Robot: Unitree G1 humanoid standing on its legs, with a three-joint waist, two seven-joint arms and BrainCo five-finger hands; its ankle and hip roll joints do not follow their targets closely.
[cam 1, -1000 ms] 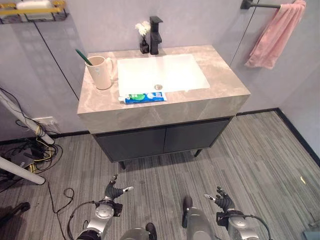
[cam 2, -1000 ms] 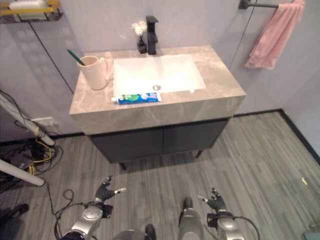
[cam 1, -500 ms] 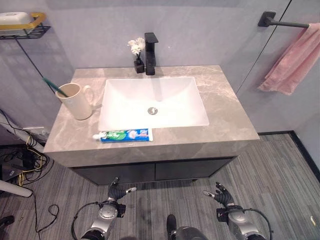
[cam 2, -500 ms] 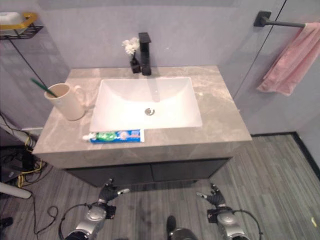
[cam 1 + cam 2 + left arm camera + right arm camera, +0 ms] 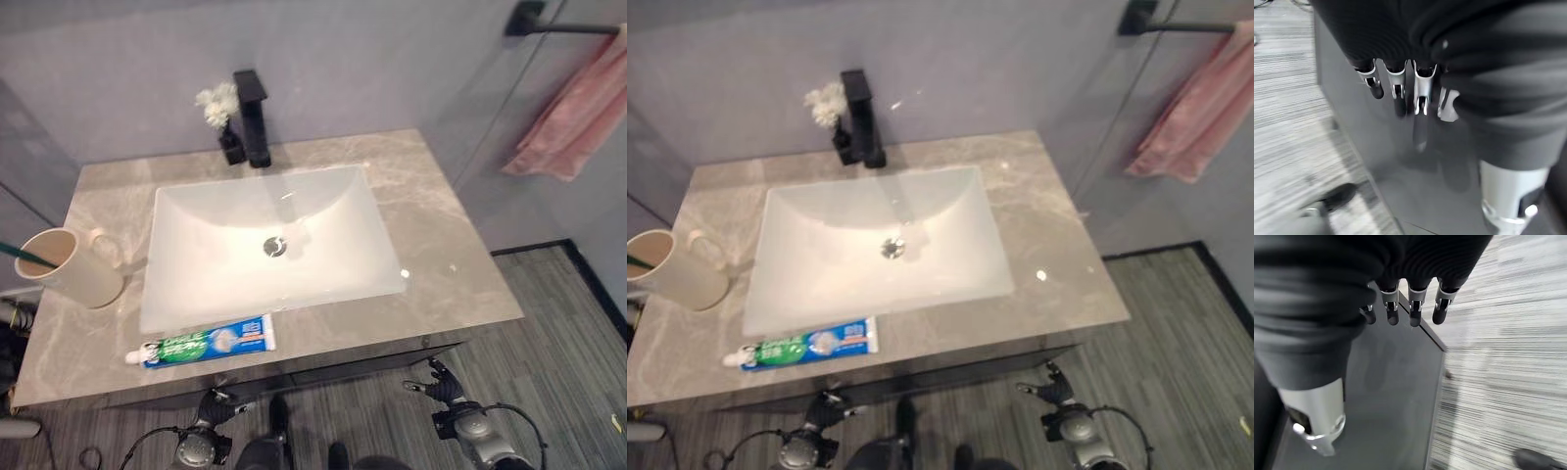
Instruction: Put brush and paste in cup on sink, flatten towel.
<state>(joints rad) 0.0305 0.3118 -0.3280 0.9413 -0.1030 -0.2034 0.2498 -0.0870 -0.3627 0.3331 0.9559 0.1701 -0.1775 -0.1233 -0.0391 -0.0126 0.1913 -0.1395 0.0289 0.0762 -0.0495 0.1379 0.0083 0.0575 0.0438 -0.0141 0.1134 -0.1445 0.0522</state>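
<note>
- Left eye view: paste (image 5: 201, 343) flat on counter (image 5: 441, 264) front, reachable.
- Cup (image 5: 64, 267) at left, brush (image 5: 18, 254) apparently inside.
- Towel (image 5: 578, 108) bunched on rail.
- Left hand (image 5: 1400, 88), right hand (image 5: 1410, 308): low, relaxed, empty.

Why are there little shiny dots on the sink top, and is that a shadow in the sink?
Left eye view: the dots are light glare on the polished counter; the faucet seems to cast a faint shadow by the drain in the sink. Left wrist view: the glossy cabinet door mirrors the left hand.
</note>
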